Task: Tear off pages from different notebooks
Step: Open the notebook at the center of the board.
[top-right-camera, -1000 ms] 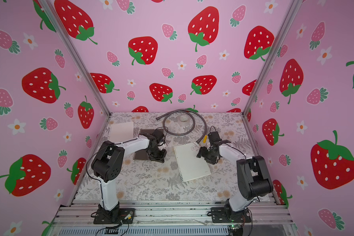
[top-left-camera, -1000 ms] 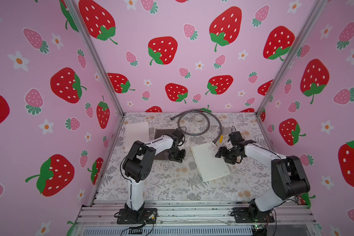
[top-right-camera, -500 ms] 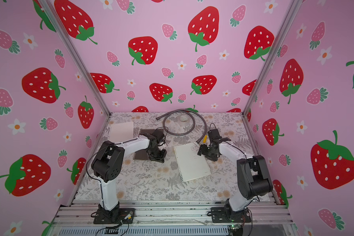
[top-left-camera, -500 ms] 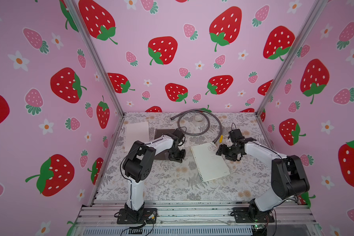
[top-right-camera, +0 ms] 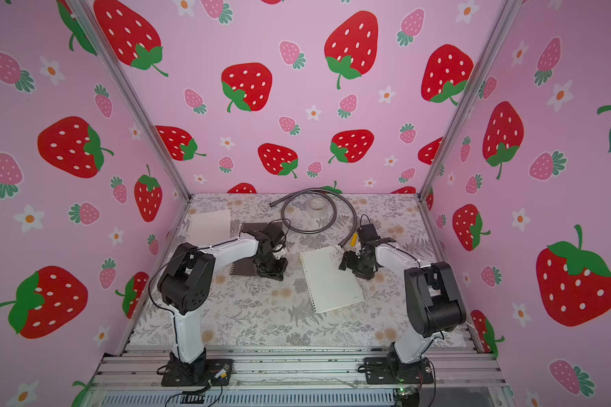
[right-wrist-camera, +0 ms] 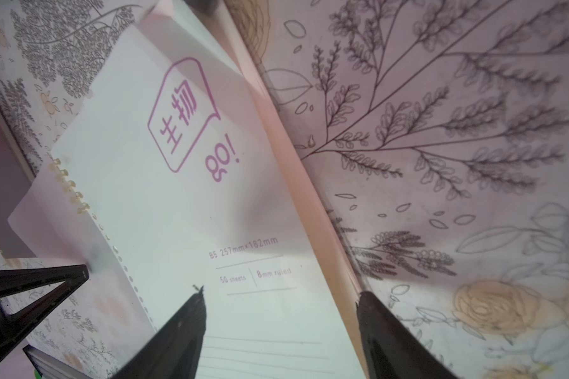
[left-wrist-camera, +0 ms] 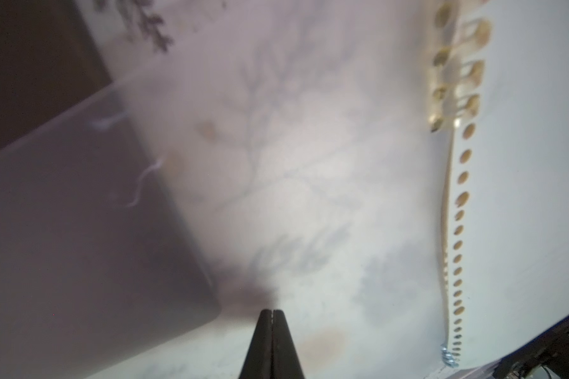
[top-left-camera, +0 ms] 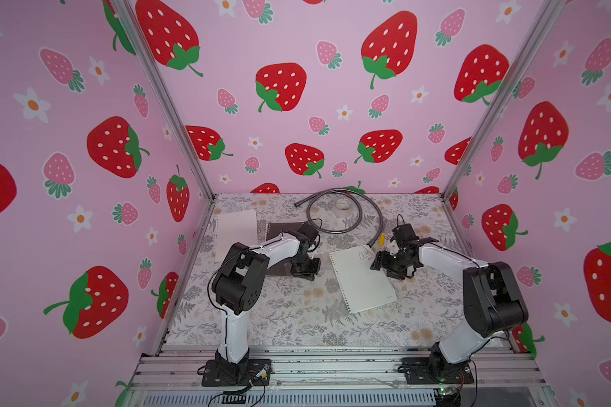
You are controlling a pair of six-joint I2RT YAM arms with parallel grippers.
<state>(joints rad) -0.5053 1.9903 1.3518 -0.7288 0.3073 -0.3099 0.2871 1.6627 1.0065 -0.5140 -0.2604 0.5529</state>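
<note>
Straddling whitish notebook's (top-left-camera: 362, 282) free edge mid-tabletop, open right gripper (right-wrist-camera: 281, 293) should grip its body to hold it; left gripper (left-wrist-camera: 272, 310), shut, sits beside dark notebook (top-left-camera: 279, 229).

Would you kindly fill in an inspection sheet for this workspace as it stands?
Surface: floral table cover.
Job's things: dark notebook centre-left; whitish notebook centre-right; loose page far left.
Clutter: tape roll; grey hose; small yellow item.
Grippers: left gripper shut on the whitish notebook's translucent sheet; right gripper open over the whitish notebook's edge.
Cables: thin black wire looping at the left wrist.
Surroundings: pink strawberry walls.
</note>
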